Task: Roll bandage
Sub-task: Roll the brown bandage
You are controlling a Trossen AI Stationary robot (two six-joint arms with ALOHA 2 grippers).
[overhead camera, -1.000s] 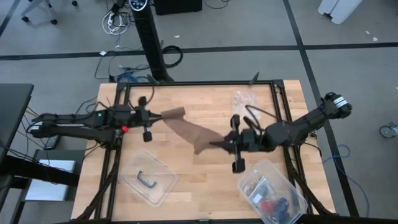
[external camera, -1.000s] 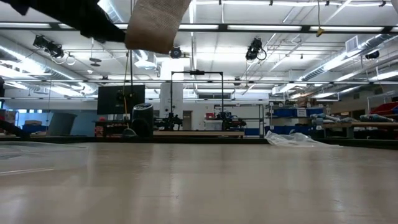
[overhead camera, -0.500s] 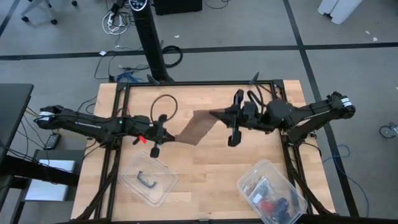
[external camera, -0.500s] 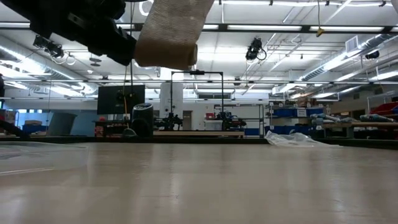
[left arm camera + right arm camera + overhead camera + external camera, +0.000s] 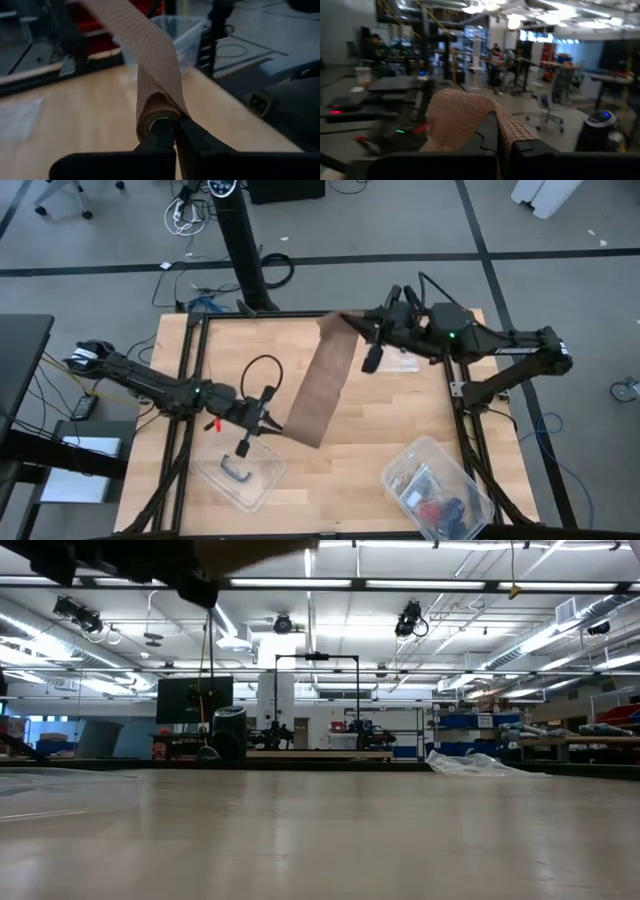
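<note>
Currently bandage [image 5: 322, 385] stretched in air over desk [image 5: 400, 415], left gripper [image 5: 262, 423] fingers clamped on near end, right gripper [image 5: 362, 332] fingers clamped on far end.

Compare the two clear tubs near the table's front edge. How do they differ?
The left tub holds only a black handle piece; the right tub is packed with mixed small items, some red and blue. The left tub lies close under the left gripper; the right tub sits far from the right gripper. Both are clear plastic and angled to the table edge.
</note>
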